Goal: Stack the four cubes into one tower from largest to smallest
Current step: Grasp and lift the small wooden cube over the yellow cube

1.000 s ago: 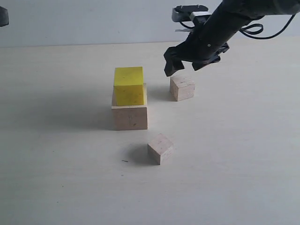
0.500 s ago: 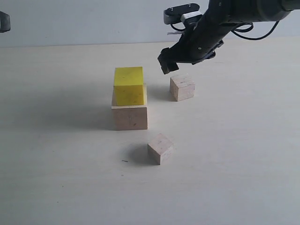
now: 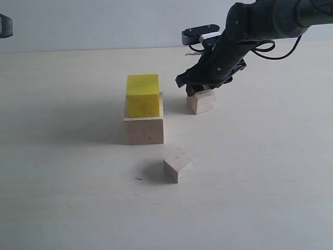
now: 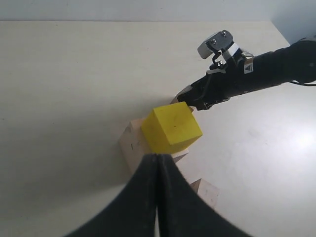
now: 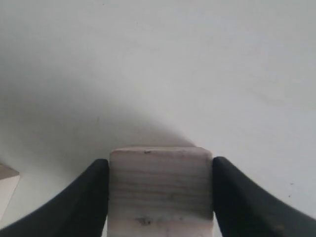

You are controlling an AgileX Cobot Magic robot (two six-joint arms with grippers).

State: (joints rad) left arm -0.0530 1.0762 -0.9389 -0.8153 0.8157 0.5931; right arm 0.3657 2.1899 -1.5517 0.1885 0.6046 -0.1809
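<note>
Right wrist view: my right claw (image 5: 160, 168) grips the far-edge small cube (image 5: 160, 190) flush on both faces, so lift straight and centre it on the yellow cube (image 3: 142, 95).

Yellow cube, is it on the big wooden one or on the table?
On it. The yellow cube rests atop the large wooden cube.

Exterior: off-arm, raised, looks down across the pale tabletop (image 3: 62, 208), mid-range | Left wrist: high, well back from the bright yellow cube (image 4: 172, 127) lying beyond its closed jaws; shares that cube and the black right arm (image 4: 266, 69) with exterior | Right wrist: very near, small pale wooden cube (image 5: 160, 190) fills the gap between its jaws; exterior sees it too.
</note>
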